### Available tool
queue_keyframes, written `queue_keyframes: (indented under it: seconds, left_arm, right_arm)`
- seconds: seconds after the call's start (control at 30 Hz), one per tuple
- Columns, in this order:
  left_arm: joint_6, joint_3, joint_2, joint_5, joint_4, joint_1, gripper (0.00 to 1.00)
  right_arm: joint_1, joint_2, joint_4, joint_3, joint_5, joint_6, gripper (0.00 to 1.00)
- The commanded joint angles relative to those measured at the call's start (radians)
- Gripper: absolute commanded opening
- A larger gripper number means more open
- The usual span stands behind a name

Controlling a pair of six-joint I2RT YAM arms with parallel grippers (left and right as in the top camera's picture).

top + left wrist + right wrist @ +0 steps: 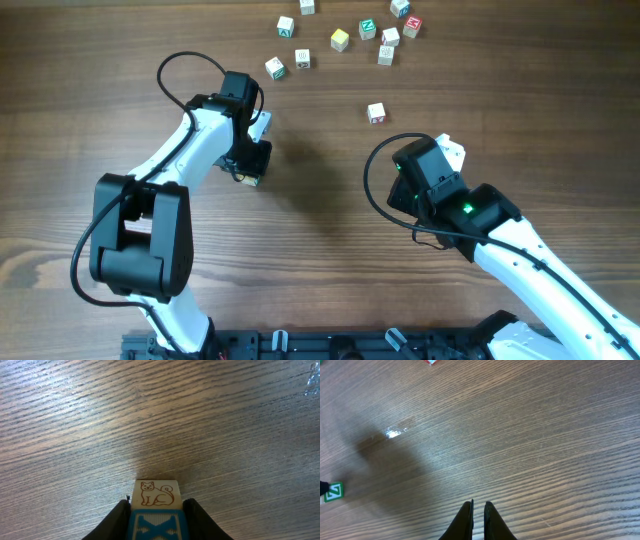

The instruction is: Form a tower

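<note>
- While the left gripper (156,512) clamps a cat-faced cube (157,493) over the bench (150,420), the right gripper (478,510) hangs pinched together, empty
- A single cube stands alone between the right gripper and the loose cubes (340,39)

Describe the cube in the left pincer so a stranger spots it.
Follow the left arm to its pincer, shut mid-table. The cube clamped there shows a brown cat drawing and a blue X; the loose cubes lie ungripped farther away.

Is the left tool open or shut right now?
Shut on the cube: the left tool has a finger against each side of it in the wrist view.
</note>
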Motion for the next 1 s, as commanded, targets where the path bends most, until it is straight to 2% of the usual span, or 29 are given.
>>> queue_keyframes:
  seconds: [0.0, 0.4, 0.53, 0.83, 0.97]
  left_arm:
    - [-0.022, -0.009, 0.019, 0.018, -0.011, 0.004, 0.28]
    - [-0.051, -0.009, 0.019, 0.018, -0.024, 0.004, 0.31]
    - [-0.074, -0.009, 0.019, 0.018, -0.024, 0.004, 0.35]
    - [-0.105, -0.009, 0.019, 0.018, -0.028, 0.004, 0.33]
    - [-0.105, -0.009, 0.019, 0.018, -0.029, 0.004, 0.46]
  right_arm:
    - [-0.005, 0.010, 0.010, -0.008, 0.029, -0.019, 0.10]
    - [-0.005, 0.010, 0.011, -0.008, 0.030, -0.019, 0.10]
    - [-0.005, 0.010, 0.019, -0.008, 0.030, -0.019, 0.11]
    - [-0.005, 0.010, 0.022, -0.008, 0.030, -0.019, 0.11]
    - [-0.005, 0.010, 0.023, -0.008, 0.030, -0.019, 0.11]
